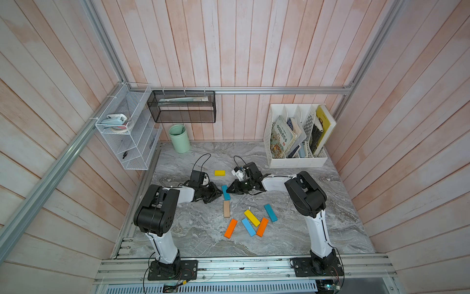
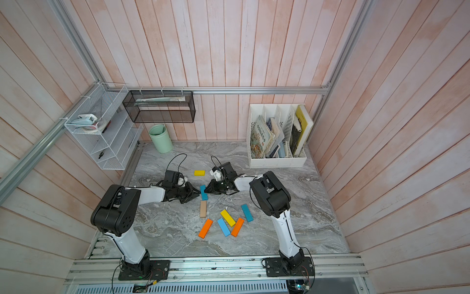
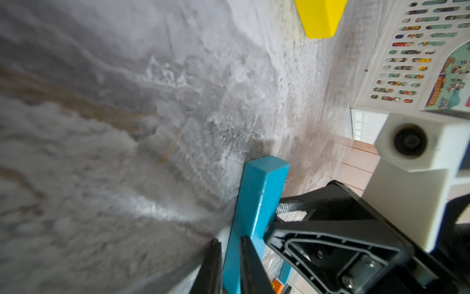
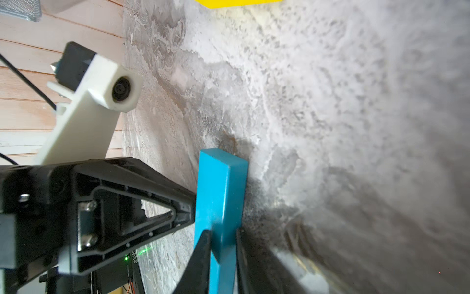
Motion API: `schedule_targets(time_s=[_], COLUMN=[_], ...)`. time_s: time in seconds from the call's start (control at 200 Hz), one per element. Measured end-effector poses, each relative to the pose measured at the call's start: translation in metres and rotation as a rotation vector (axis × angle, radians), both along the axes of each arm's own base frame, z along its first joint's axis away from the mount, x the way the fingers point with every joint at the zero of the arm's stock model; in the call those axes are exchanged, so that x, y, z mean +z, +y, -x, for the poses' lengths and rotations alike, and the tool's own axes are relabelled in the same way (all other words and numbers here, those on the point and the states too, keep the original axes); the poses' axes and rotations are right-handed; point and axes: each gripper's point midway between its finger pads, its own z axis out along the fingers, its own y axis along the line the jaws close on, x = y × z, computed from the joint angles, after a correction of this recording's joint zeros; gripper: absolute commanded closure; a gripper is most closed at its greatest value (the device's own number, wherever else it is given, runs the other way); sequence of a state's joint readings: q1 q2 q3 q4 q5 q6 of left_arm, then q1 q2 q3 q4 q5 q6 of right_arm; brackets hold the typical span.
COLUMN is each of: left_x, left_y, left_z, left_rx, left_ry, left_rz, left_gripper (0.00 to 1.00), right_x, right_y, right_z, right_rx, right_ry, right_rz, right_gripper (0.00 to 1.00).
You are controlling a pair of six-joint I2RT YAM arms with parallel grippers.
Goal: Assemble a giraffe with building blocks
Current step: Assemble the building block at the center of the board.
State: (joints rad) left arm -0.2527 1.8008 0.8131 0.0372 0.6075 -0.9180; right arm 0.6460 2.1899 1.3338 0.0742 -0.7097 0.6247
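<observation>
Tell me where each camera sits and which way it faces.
Top views: high overhead, looking down at the table; both whole arms show, left pincer and right pincer meeting at the teal block.
Left wrist: on the left arm, looking along that block; own fingers straddle it.
Right wrist: same from the right arm.
Both wrists share the yellow block.

A grey marbled surface (image 1: 193, 236) carries scattered building blocks (image 1: 252, 218). A green cup (image 1: 179, 138) and white book rack (image 1: 295, 161) stand at its back edge.
</observation>
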Motion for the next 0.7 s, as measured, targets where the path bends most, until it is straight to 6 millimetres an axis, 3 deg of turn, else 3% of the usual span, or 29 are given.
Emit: schedule_targets(time_s=[0.38, 0.7], left_x=[0.0019, 0.0021], left_y=[-0.0004, -0.0014], left_z=[-0.0003, -0.0026], left_rx=[0.016, 0.021], left_ry=[0.010, 0.007], left_rz=[0.003, 0.011], left_gripper=[0.78, 0.80], right_x=[0.0000, 0.0005], right_y=[0.0002, 0.0035], right_z=[0.0000, -0.0016], right_rx=[-0.002, -0.001], right_ry=[0.002, 0.002], right_rz=[0.000, -0.004], right_gripper=[0.79, 0.79])
